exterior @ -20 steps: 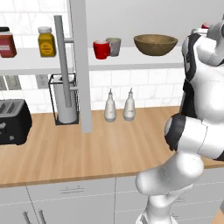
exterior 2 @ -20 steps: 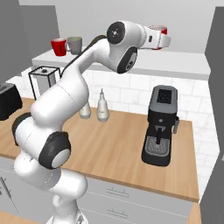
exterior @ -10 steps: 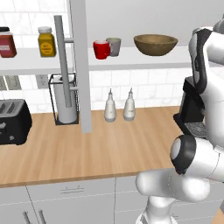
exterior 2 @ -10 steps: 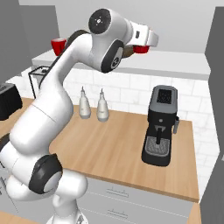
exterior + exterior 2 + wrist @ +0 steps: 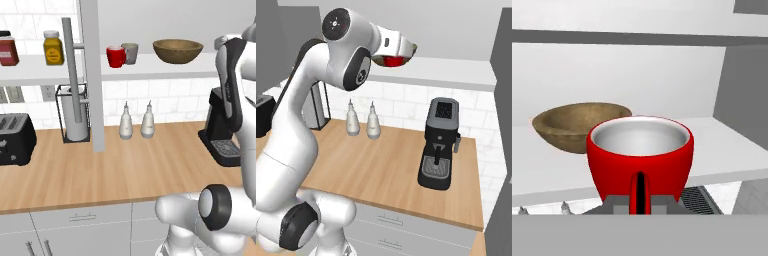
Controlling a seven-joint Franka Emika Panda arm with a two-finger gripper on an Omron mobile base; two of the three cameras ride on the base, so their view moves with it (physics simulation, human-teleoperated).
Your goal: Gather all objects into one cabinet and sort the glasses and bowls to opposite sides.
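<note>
My gripper (image 5: 394, 59) is shut on a small red cup (image 5: 390, 61), held up at shelf height in front of the cabinet's white shelf (image 5: 456, 75). In the hand view this red cup (image 5: 640, 160) sits upright between the fingertips, its pale inside showing. The wide brown wooden bowl (image 5: 579, 125) stands on the shelf board (image 5: 727, 150) just behind and left of it. From the left base view, a second red cup (image 5: 116, 56) and the grey-green cup (image 5: 132, 52) stand together on the shelf, left of the bowl (image 5: 178, 50).
An open grey cabinet door (image 5: 92, 75) with a steel bar handle (image 5: 70, 75) juts out left of the cups. Yellow (image 5: 53, 48) and red (image 5: 7, 50) jars stand beyond it. Shakers (image 5: 136, 121), a toaster (image 5: 15, 140) and a coffee machine (image 5: 440, 145) sit on the counter.
The arm has swung the hand and its red cup leftwards along the shelf, closer to the bowl. The cups and bowl on the shelf have stayed put.
</note>
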